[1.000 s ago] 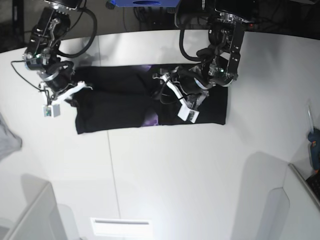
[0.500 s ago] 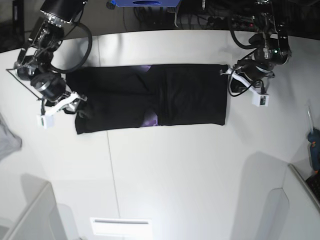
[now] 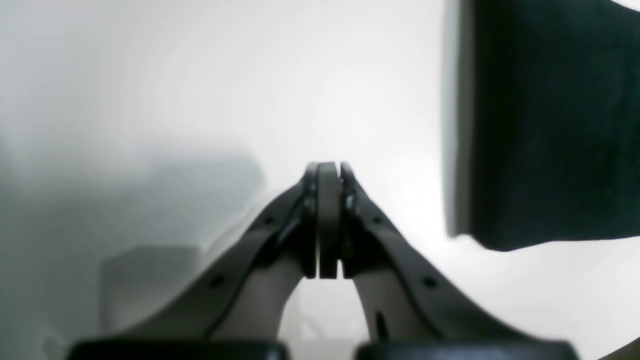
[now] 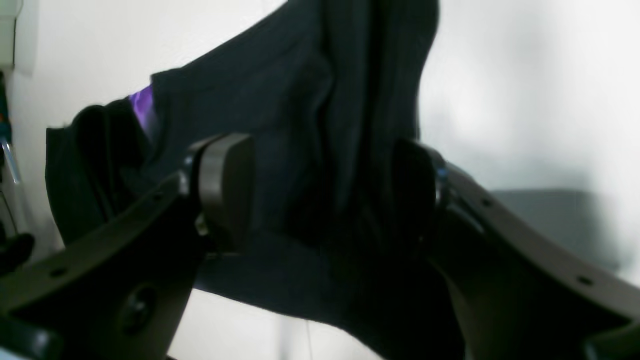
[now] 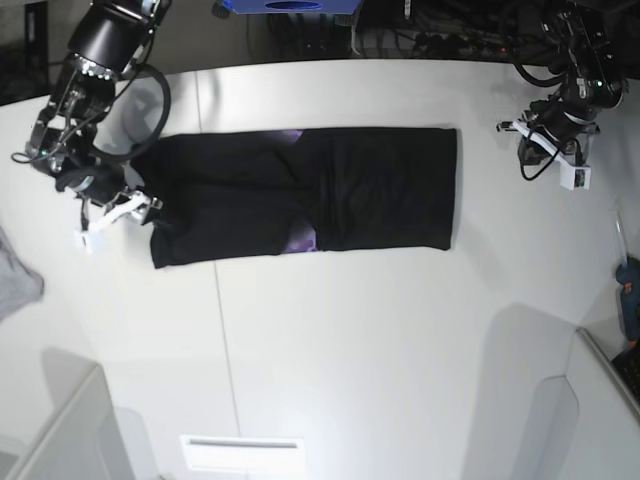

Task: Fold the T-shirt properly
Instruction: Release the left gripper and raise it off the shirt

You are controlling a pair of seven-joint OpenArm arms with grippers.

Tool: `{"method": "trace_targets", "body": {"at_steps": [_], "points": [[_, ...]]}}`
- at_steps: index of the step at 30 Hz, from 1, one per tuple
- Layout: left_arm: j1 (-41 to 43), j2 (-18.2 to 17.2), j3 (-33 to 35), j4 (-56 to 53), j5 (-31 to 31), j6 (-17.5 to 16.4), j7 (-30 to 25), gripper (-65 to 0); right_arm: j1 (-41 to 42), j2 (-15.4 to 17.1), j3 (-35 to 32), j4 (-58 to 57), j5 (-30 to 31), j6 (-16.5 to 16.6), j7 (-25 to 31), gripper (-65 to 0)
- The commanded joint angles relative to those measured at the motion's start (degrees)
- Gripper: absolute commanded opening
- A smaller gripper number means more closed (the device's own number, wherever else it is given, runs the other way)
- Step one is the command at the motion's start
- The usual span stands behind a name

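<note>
The black T-shirt (image 5: pixel 380 190) lies flat on the white table as a long folded band, with slivers of purple print (image 5: pixel 300 240) at its middle. My left gripper (image 5: pixel 537 140) hovers past the shirt's right end, apart from it. In the left wrist view this gripper (image 3: pixel 328 172) is shut on nothing, and the T-shirt (image 3: pixel 545 125) lies off to the right. My right gripper (image 5: pixel 135 205) is at the shirt's left end. In the right wrist view it (image 4: pixel 320 190) stands open, with wrinkled T-shirt cloth (image 4: pixel 300 100) lying between and beyond its fingers (image 4: pixel 225 185).
A small grey cloth (image 5: pixel 15 280) lies at the table's left edge. A blue tool (image 5: pixel 628 290) sits at the right edge. Grey panels (image 5: pixel 60 430) rise at the bottom corners. A blue object (image 5: pixel 290 5) stands behind the table (image 5: pixel 350 350).
My left arm has swung from the shirt's middle out past its right end, and its gripper has shut. My right gripper has opened at the shirt's left end.
</note>
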Motion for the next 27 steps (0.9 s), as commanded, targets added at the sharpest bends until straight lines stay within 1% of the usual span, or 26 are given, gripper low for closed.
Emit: {"method": "trace_targets", "body": {"at_steps": [1, 7, 9, 13, 15, 18, 23, 27], "points": [[-0.17, -0.64, -0.19, 0.37, -0.73, -0.02, -1.32, -65.0, 0.75, 0.52, 0.19, -0.08, 1.08, 0.23, 0.43, -25.5], [-0.52, -0.55, -0.02, -0.42, -0.73, -0.02, -1.32, -65.0, 0.93, 0.61, 0.01, -5.27, 1.08, 0.67, 0.51, -25.2], [-1.31, -0.46, 0.07, -0.50, -0.73, -0.02, -1.32, -65.0, 1.11, 0.52, -0.08, -6.67, 1.08, 0.67, 1.48, -25.2], [-2.80, -0.46, 0.16, -3.67, -0.73, -0.02, -1.32, -65.0, -0.21, 0.09, -0.25, -6.67, 1.25, 0.76, 1.57, -25.4], [-3.24, -0.46, 0.16, -4.90, -0.73, -0.02, -1.32, -65.0, -0.74, 0.26, -2.80, -6.76, 1.16, 0.67, 1.92, -25.5], [-3.24, -0.73, 2.97, -5.08, -0.73, -0.02, -1.32, -65.0, -1.53, 0.44, -5.62, -7.11, 1.08, 0.32, 2.19, -25.5], [-3.42, -0.55, 4.29, -5.25, -0.73, 0.15, -1.41, -65.0, -2.32, 0.44, -6.06, -7.20, 1.08, 0.23, 4.65, -25.5], [-5.00, -0.38, 4.38, -6.22, -0.73, 0.15, -1.41, -65.0, -2.32, 0.52, -5.88, -7.20, 0.99, 0.23, 4.82, -26.3]]}}
